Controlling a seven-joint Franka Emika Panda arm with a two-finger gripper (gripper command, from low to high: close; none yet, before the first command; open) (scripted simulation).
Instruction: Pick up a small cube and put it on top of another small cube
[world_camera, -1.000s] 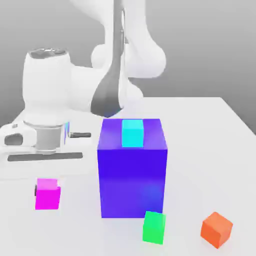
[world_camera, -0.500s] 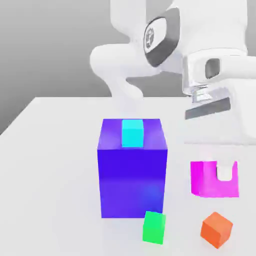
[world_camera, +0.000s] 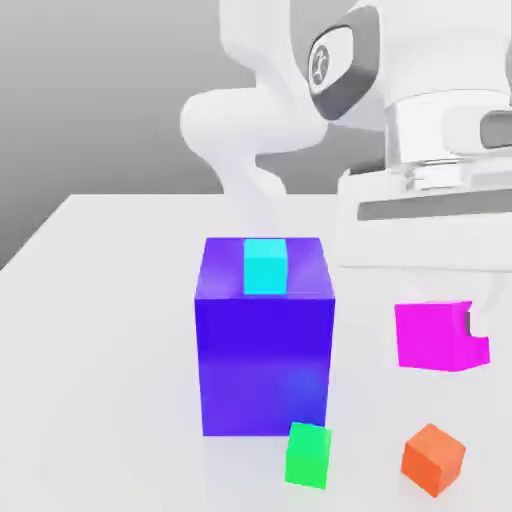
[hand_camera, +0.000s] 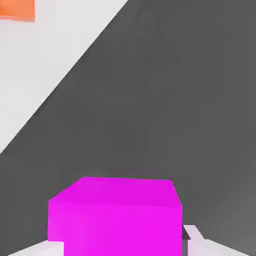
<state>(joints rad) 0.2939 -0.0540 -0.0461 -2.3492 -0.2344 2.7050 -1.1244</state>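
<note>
Exterior view, cube and gripper: the gripper (world_camera: 455, 335) is clamped on the magenta cube (world_camera: 432, 336), held in the air above the white table (world_camera: 100, 330), at the exterior view's right of the big blue-purple block (world_camera: 265, 350).
Exterior view, others: the green cube (world_camera: 307, 455) and orange cube (world_camera: 433, 459) lie on the table below; a cyan cube (world_camera: 265, 266) tops the block.
Hand view: the magenta cube (hand_camera: 117, 217) sits beside a pale finger (hand_camera: 192, 239); the orange cube (hand_camera: 17, 10) lies on the table, dark floor beyond.
</note>
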